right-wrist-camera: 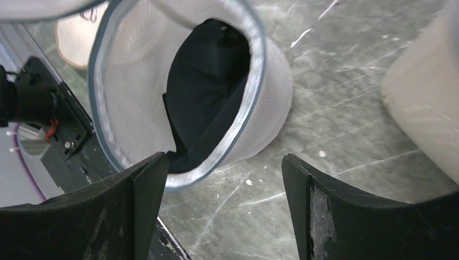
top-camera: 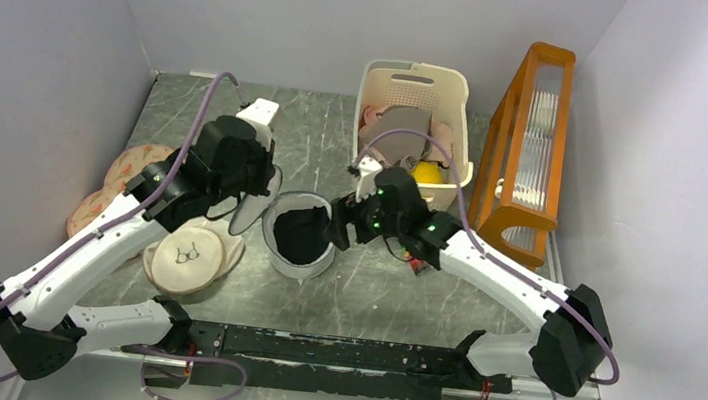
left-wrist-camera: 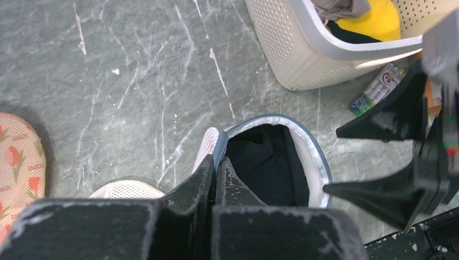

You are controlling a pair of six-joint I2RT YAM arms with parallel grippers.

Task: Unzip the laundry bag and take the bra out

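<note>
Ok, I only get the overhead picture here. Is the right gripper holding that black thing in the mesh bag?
Observer: No. Its wrist camera shows the right gripper open and empty, just short of the bag.
Operator: And the black thing itself?
Observer: The bra lies folded inside the laundry bag, none of it past the rim.
Operator: What is the other arm doing?
Observer: Its wrist camera shows the left gripper shut on the bag's lid.
</note>
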